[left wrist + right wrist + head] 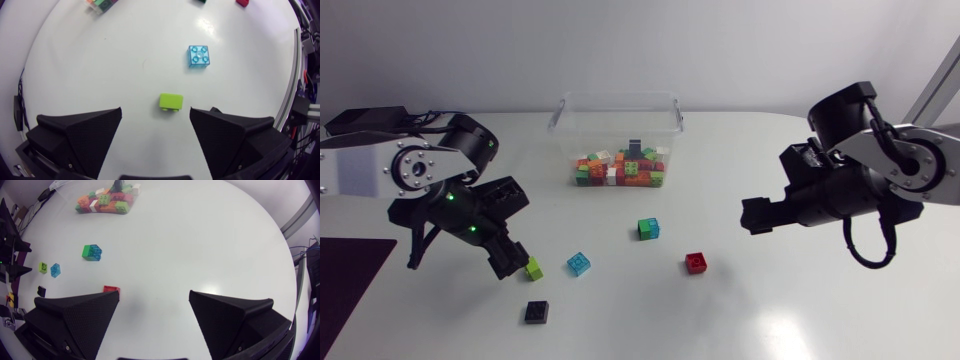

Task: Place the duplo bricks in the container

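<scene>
Loose bricks (579, 263) lie scattered on the white desk (800, 300) before the clear container (620, 108); left pincer (156, 111) and right pincer (154, 294) both gape wide.

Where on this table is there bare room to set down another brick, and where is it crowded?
Bare: the table between the red brick and the right gripper, and between the clear container and that gripper. Crowded: by the left gripper, where the lime brick, blue brick and black brick lie close.
</scene>
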`<action>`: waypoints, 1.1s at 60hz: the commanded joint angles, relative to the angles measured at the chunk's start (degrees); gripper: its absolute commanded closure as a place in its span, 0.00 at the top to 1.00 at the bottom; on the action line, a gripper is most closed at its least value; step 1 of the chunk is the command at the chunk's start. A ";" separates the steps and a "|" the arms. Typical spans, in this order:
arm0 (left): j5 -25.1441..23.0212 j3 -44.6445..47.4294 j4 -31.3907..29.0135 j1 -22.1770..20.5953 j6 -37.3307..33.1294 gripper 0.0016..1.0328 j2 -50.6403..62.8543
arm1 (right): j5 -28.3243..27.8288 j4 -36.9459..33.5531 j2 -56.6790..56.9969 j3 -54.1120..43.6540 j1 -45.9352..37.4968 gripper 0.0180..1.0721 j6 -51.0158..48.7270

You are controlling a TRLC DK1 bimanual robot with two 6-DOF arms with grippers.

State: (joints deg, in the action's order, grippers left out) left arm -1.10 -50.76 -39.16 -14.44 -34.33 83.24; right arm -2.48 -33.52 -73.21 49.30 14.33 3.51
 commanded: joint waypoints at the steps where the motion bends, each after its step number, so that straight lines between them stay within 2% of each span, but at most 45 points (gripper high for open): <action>1: 0.84 -1.09 -1.01 -1.21 -4.52 0.92 2.54 | -0.42 -1.64 -3.08 2.56 1.49 0.95 2.56; 8: 1.46 -0.83 -1.10 -2.79 -6.72 0.91 5.70 | -0.42 -2.43 -6.77 3.88 3.78 0.95 4.49; 24: 2.33 -2.32 0.92 -2.79 -8.83 0.88 11.50 | 0.55 -2.17 -12.84 6.07 9.05 0.95 6.07; 35: 2.33 -3.55 1.98 -2.79 -9.27 0.80 14.58 | 1.34 -2.34 -15.74 6.69 11.07 0.95 6.34; 38: 2.33 -3.64 2.15 -2.70 -9.62 0.76 15.20 | 1.60 -2.34 -16.17 6.86 11.42 0.95 6.34; 46: 1.63 -4.43 2.33 -2.17 -9.88 0.59 16.16 | 1.78 -2.69 -17.23 7.65 12.30 0.95 6.34; 55: -0.48 -4.87 1.98 -0.94 -9.97 0.49 16.16 | 1.78 -3.31 -19.08 8.62 13.71 0.95 6.51; 58: -1.53 -5.05 1.89 -0.59 -9.71 0.41 16.25 | 1.78 -4.01 -19.87 8.97 14.15 0.95 6.69; 66: -1.88 -5.31 1.01 -0.68 -9.36 0.37 16.60 | 1.78 -4.28 -22.33 9.85 15.47 0.95 7.04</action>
State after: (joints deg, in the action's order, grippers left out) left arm -2.52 -54.72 -37.08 -15.42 -42.52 98.37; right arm -1.06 -36.71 -93.41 57.89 28.75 8.86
